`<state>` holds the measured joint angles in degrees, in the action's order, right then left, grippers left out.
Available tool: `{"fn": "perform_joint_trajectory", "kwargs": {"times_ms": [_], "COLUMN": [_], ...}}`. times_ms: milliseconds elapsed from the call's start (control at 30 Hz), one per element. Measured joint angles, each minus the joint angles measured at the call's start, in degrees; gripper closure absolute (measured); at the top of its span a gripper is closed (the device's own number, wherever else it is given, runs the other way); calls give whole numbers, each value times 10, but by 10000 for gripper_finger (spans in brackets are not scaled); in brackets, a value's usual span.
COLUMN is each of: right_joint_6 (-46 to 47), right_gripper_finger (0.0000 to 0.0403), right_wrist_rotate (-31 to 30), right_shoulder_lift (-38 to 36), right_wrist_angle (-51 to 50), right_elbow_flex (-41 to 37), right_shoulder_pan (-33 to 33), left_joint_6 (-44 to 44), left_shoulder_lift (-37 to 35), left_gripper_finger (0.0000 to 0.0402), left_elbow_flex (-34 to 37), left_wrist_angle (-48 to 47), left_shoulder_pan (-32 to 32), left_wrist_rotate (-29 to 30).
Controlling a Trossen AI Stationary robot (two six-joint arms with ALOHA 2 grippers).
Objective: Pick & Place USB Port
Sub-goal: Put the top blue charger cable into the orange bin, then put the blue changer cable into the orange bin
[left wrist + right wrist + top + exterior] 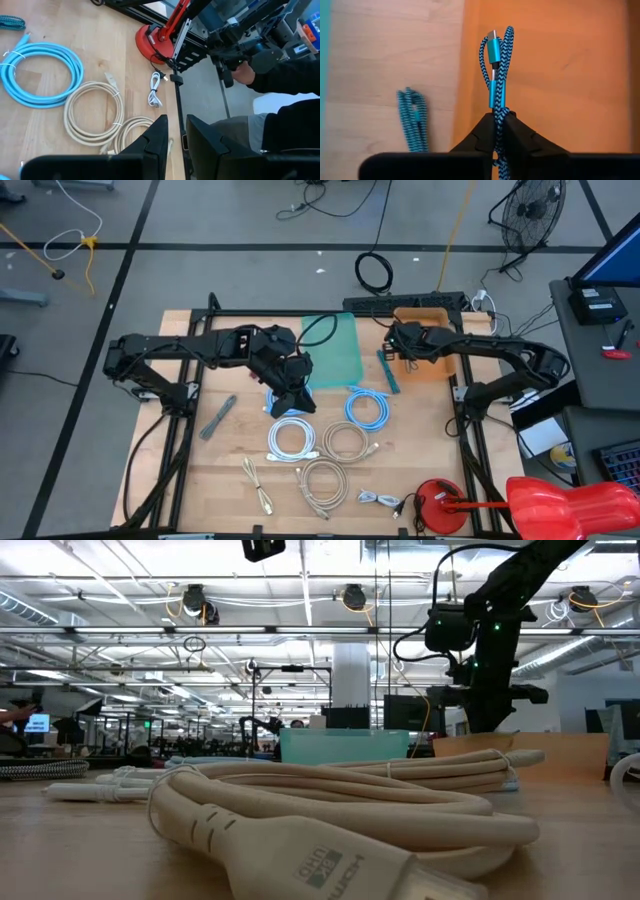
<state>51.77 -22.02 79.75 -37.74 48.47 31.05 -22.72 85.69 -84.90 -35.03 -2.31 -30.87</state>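
Observation:
My right gripper point(498, 120) is shut on a teal braided USB cable point(495, 65), folded into a bundle, over the orange bin point(560, 60) at the table's far right. In the high view this gripper point(405, 352) is at the bin's left edge point(432, 360). A second teal braided cable point(413, 120) lies on the wood beside the bin. My left gripper point(292, 398) hovers mid-table, its fingers point(160, 132) a narrow gap apart with nothing between them. My right gripper pinches the folded strands of the bundle point(499, 111) between its two fingers, just behind the metal connectors. The fingers slant down from above and lie along the bundle. The connector end point(492, 45) sticks out past the fingertips over the bin floor; I cannot tell whether it touches.
A teal bin point(340, 345) sits left of the orange one. Coiled cables lie on the near half: blue point(366, 406), white point(291, 439), beige point(322, 480). A red stand point(440, 505) is at the near right corner. A person point(285, 80) is beyond the table's edge.

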Motion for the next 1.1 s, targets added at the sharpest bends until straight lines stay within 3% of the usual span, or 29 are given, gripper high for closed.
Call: {"fn": "perform_joint_trajectory", "kwargs": {"times_ms": [233,467,633,867,1100], "right_joint_6": [0,-1,-16,-66,-71], "right_gripper_finger": [317,281,274,273,273], "right_wrist_rotate": [6,14,52,178,175], "right_shoulder_lift": [-2,-26,-69,-113,-100], "right_wrist_angle": [0,24,82,191,142], "right_elbow_flex": [0,0,0,0,0], "right_shoulder_pan": [0,0,0,-24,-74], "left_joint_6": [4,11,14,21,26], "left_shoulder_lift": [0,0,0,0,0], "left_gripper_finger": [330,330,330,330,330], "left_elbow_flex": [0,0,0,0,0], "left_wrist_angle": [0,-1,-4,-4,-4], "left_shoulder_pan": [-8,-8,-8,-8,-16], "left_wrist_rotate": [0,0,0,4,5]}}
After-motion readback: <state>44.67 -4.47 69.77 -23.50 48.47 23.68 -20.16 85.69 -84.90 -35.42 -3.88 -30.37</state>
